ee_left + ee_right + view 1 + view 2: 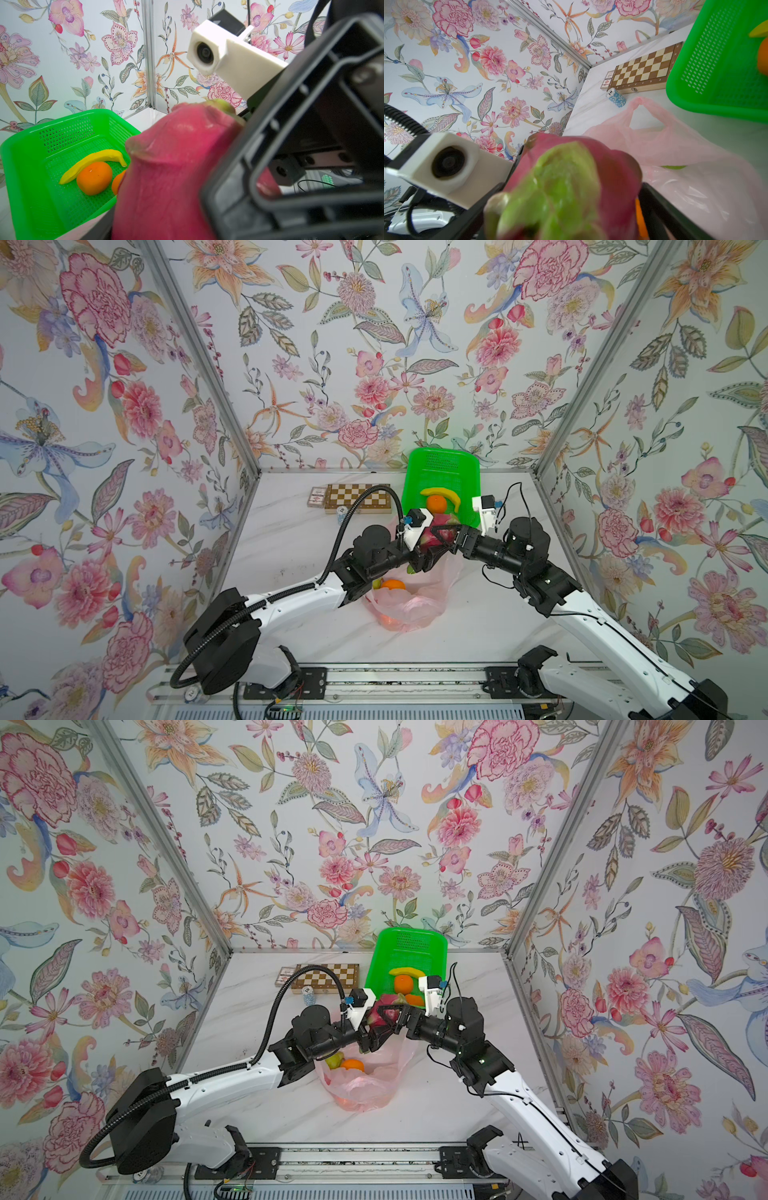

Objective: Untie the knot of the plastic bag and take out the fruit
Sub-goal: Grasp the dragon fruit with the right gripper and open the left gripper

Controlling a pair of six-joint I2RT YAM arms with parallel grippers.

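Observation:
A magenta dragon fruit [441,533] [385,1012] hangs in the air between both arms, just in front of the green basket. My left gripper [430,549] is shut on its lower end, and it fills the left wrist view [170,176]. My right gripper [560,209] stands open around its green-tipped end [560,182], with a gap at one finger [654,209]. Below lies the pink plastic bag [415,601] [679,149], its mouth open, holding an orange [392,585] and a greenish fruit [334,1060]. The knot is out of view.
The green basket [440,466] [62,128] at the back holds a banana [442,493] and two oranges [94,177]. A chessboard [357,497], a card box [316,495] and a stack of blue chips [615,97] lie at the back left. Flowered walls close three sides.

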